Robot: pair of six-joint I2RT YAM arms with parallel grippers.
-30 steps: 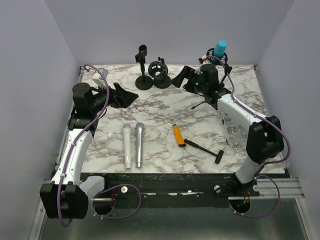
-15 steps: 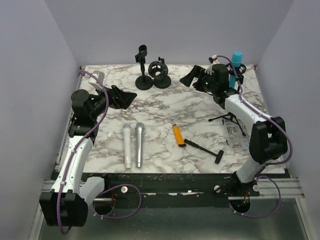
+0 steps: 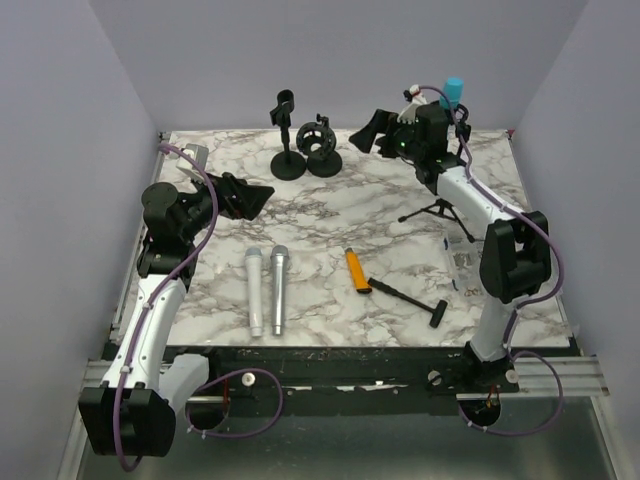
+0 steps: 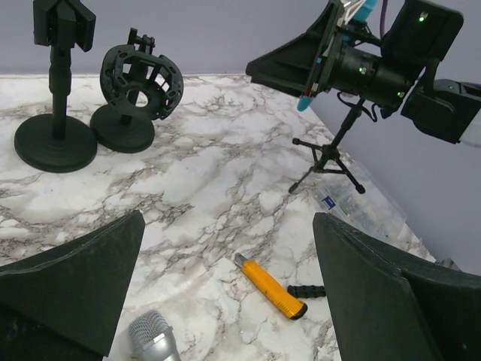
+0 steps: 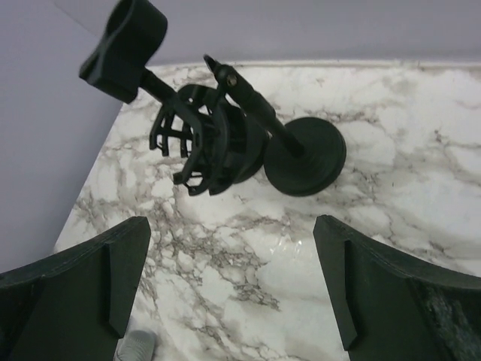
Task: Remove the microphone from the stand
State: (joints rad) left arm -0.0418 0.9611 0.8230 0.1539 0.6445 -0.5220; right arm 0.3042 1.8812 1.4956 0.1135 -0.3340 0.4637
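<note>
The blue-capped microphone [image 3: 455,88] stands at about 1 o'clock on the table [image 3: 330,215], near the far right corner, above the tripod stand [image 3: 437,211]. Only its cap shows from above; its body, and the clip that would join it to the stand, are hidden behind the right arm's wrist, so we cannot tell how it is seated. In the left wrist view the cap is cut off by the top edge, and only the stand's slim post and three legs [image 4: 329,154] are plain.

The right gripper [image 3: 366,134] hangs with its jaws wide apart and nothing between them. It points toward 9 o'clock, away from the microphone, which lies behind its wrist at roughly 2 o'clock from the fingertips, clear of both fingers. Its own camera faces the clip stand [image 5: 128,47] and the shock mount [image 5: 201,139], which stand side by side at 12 o'clock on the table.

The left gripper [image 3: 250,196] is at 9 o'clock, jaws likewise spread and empty, well apart from the microphone.

A white and a silver microphone [image 3: 266,290] lie parallel at 7 o'clock. An orange utility knife [image 3: 356,270] lies at 6 o'clock, with a black-handled tool [image 3: 408,298] just beside it at 5 o'clock. A clear plastic bag [image 3: 465,266] lies near the stand's legs; its contents are too small to make out.
</note>
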